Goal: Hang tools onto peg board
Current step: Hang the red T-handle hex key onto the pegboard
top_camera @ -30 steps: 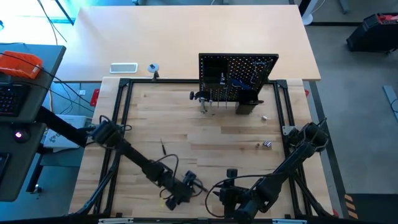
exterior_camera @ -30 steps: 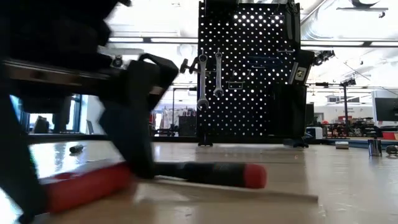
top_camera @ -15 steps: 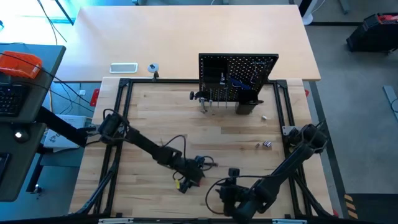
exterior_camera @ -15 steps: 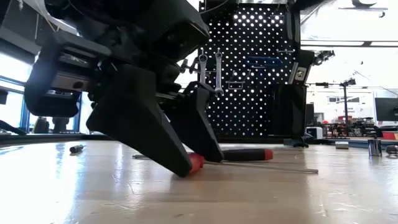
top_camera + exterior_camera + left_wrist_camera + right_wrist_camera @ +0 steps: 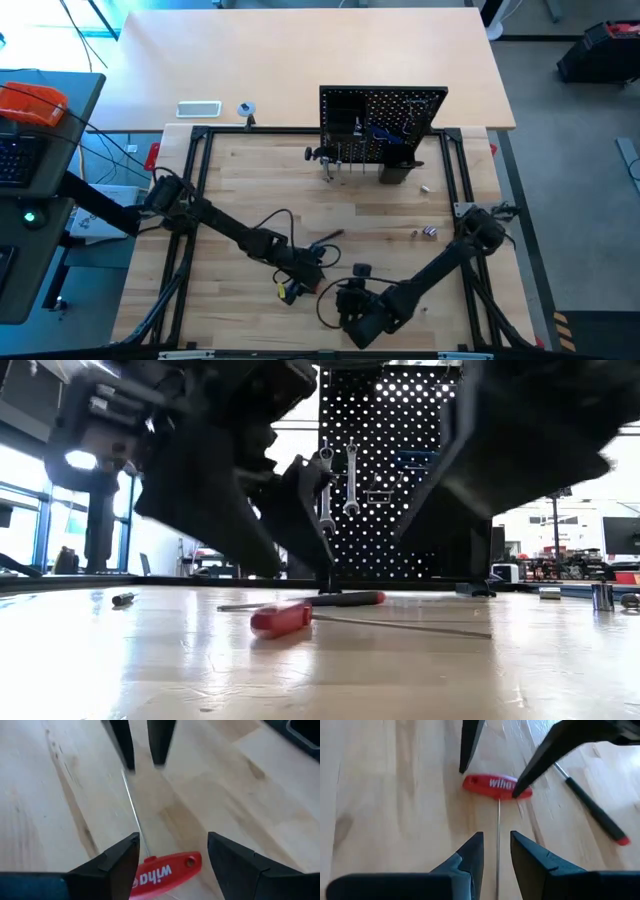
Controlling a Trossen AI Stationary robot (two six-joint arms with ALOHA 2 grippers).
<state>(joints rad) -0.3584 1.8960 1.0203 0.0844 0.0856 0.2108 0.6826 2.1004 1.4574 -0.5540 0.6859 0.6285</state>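
A red T-handled hex key lies flat on the table, its red handle (image 5: 495,786) (image 5: 282,618) toward the left arm and its thin shaft (image 5: 498,835) running toward the right arm. My left gripper (image 5: 172,860) (image 5: 293,280) is open and hangs just above the handle, one finger on each side. My right gripper (image 5: 496,837) (image 5: 338,298) is open, low and tilted, with the shaft's free end between its fingers and not touching them. The black peg board (image 5: 383,125) (image 5: 395,470) stands at the far edge with two wrenches (image 5: 338,485) hanging on it.
A black-handled screwdriver with a red end (image 5: 325,238) (image 5: 595,815) lies just beyond the hex key. Small metal bits (image 5: 430,231) lie toward the right, another (image 5: 425,187) near the board's foot. A small dark bit (image 5: 123,598) lies at the left.
My left gripper has carried the red hex key from the near edge toward the table's middle, set it down, let go and risen off the handle. The key now lies free on the table. My right gripper has moved toward the left, up to the key's shaft.
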